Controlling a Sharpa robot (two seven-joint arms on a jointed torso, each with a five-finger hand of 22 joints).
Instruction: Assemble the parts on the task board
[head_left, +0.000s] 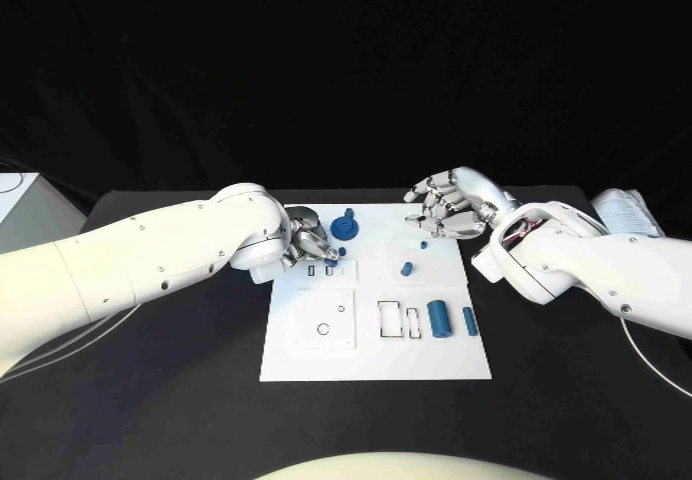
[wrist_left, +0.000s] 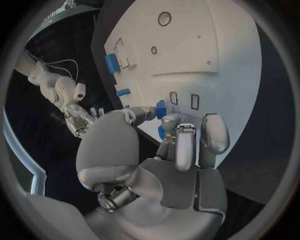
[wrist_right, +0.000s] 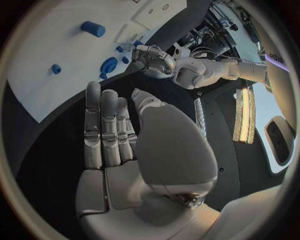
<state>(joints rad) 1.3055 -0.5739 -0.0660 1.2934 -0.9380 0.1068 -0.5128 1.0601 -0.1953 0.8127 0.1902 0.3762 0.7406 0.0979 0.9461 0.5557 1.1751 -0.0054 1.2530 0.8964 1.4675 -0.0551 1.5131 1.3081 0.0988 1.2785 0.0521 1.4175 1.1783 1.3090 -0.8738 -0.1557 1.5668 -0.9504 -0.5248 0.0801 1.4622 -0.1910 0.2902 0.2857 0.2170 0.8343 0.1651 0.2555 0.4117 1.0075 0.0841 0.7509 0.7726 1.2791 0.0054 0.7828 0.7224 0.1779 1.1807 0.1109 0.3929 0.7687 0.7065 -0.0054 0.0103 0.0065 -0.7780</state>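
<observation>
Your left hand (head_left: 307, 240) is low over the far left corner of the board (head_left: 375, 360), its fingers curled in around a small blue part (wrist_left: 161, 109). From the left wrist view the part sits at the fingertips, just beside the two small rectangular slots (wrist_left: 184, 99), but I cannot tell whether it is truly pinched or only touched. If the hold is that shallow, the part may twist or slip as you press down, and a tilted part will jam at the slot edge instead of seating.

Your right hand (head_left: 454, 205) is spread, holding nothing, above the board's far right corner. It hovers near the small upright peg (head_left: 423, 243) and the short blue piece (head_left: 407, 268); bring it down carelessly and it could knock either over.

The round blue knob (head_left: 345, 226) stands just beside your left fingers. Any sideways sweep there could bump it.

Two blue cylinders (head_left: 440, 319) lie loose on the near right part of the board, next to the open rectangular slots. They will roll if the board is jolted, and nothing I can see pins the board to the desk (head_left: 577, 400), so a hard push from your left hand may shift the whole plate.
</observation>
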